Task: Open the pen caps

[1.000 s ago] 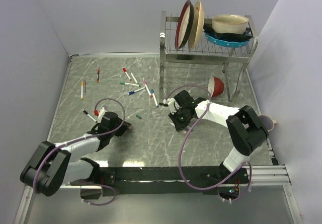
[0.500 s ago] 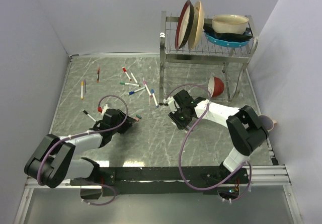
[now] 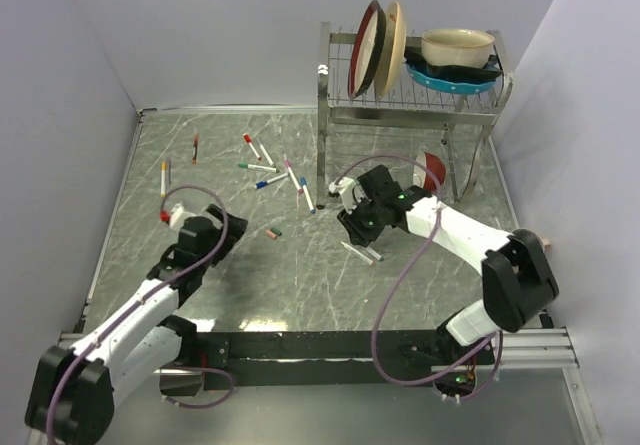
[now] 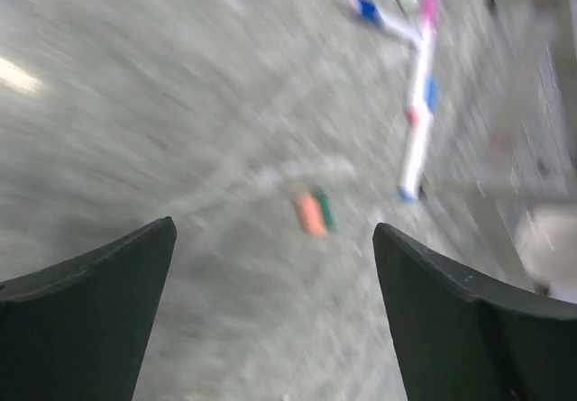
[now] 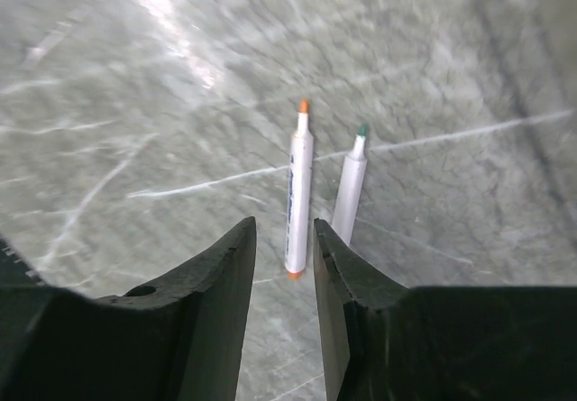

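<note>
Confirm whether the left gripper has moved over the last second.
Yes. The left gripper has pulled back to the left, away from the two loose pen caps, the orange one now set down beside the green one.

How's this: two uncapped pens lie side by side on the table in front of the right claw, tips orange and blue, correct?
Not blue. The right wrist view shows the orange-tipped pen and a green-tipped pen lying uncapped side by side on the table in front of the right claw.
</note>
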Motion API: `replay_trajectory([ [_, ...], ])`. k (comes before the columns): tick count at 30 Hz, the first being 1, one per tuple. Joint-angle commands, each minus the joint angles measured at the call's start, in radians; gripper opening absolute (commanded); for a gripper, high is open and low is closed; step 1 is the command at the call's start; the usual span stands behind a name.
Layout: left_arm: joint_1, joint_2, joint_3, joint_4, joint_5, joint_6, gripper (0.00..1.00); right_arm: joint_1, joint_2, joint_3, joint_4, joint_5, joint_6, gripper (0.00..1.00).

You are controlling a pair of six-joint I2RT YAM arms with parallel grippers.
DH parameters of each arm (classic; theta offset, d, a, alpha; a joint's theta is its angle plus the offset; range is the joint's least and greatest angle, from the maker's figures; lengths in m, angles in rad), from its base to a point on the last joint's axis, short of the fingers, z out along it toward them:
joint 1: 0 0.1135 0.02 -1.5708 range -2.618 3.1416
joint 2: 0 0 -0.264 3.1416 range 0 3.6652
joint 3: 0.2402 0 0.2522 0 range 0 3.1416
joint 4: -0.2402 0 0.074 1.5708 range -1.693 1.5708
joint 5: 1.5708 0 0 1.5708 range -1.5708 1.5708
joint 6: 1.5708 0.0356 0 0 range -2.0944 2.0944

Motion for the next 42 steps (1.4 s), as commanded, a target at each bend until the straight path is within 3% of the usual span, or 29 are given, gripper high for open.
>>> replay_trajectory([
  [1,0.162,-0.010,0.061,-0.147,-0.067,0.087,0.99,-0.019,-0.081,0.034,-0.019,-0.115,-0.048,0.40],
  [6,0.289,0.221,0.247,-0.259,-0.094,0.102,0.96,-0.028,-0.101,0.034,-0.023,-0.133,-0.053,0.40],
  [10,0.296,0.502,0.459,-0.533,-0.234,0.055,0.75,-0.027,-0.118,0.031,-0.023,-0.145,-0.053,0.40],
  [13,0.298,0.619,0.550,-0.572,-0.268,0.067,0.67,-0.027,-0.123,0.033,-0.023,-0.150,-0.053,0.40],
  [15,0.302,0.644,0.552,-0.538,-0.259,0.085,0.63,-0.027,-0.126,0.034,-0.025,-0.150,-0.053,0.40],
  [28,0.338,0.760,0.590,-0.517,-0.262,0.114,0.62,-0.028,-0.123,0.031,-0.022,-0.150,-0.050,0.40],
  [35,0.385,0.782,0.599,-0.491,-0.216,0.140,0.32,-0.044,-0.132,0.030,-0.023,-0.170,-0.051,0.40],
  [42,0.387,0.679,0.565,-0.472,-0.130,0.179,0.20,-0.070,-0.156,0.028,-0.025,-0.210,-0.054,0.40],
])
